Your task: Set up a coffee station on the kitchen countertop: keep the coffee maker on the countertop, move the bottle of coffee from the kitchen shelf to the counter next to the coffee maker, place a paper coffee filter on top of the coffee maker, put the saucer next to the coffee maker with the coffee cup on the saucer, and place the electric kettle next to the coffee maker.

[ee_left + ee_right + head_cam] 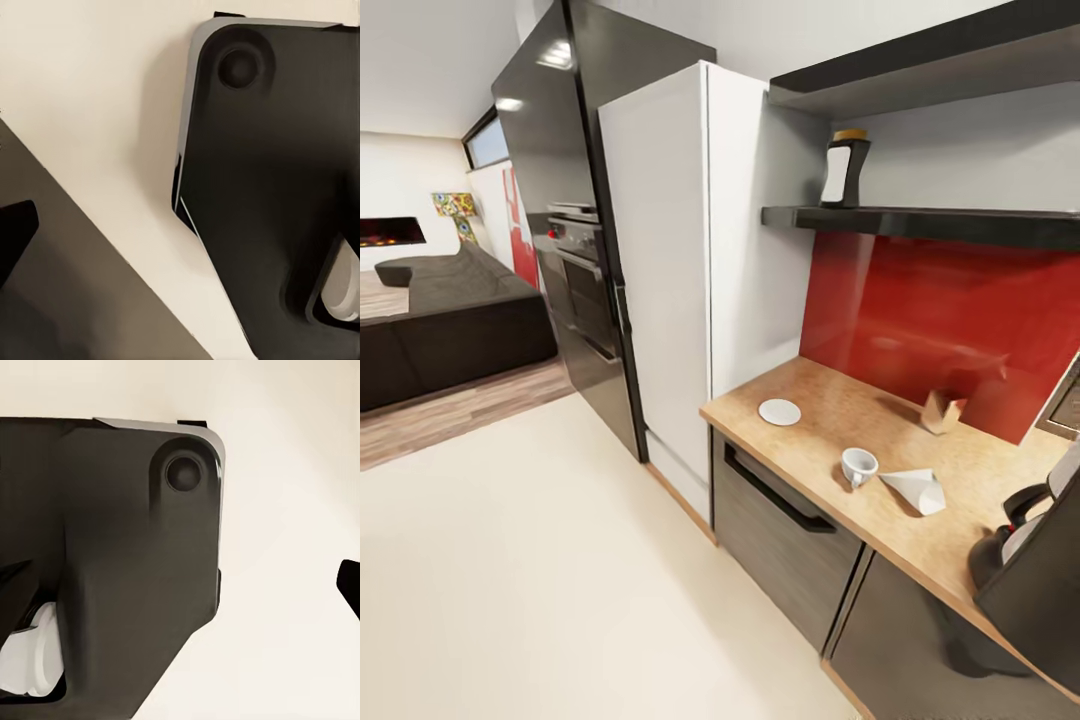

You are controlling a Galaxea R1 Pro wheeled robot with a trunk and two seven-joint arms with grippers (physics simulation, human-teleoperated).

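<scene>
1. We see the saucer (779,411) on the countertop (840,420), near its left end.
2. The coffee cup (858,466) stands right of it, apart.
3. The paper coffee filter (916,489) lies just right of the cup.
4. The bottle of coffee (845,168) stands on the shelf (920,221) above.

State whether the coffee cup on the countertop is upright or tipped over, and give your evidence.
Upright. In the head view the coffee cup stands on the countertop with its round opening facing up, beside the paper coffee filter.
</scene>
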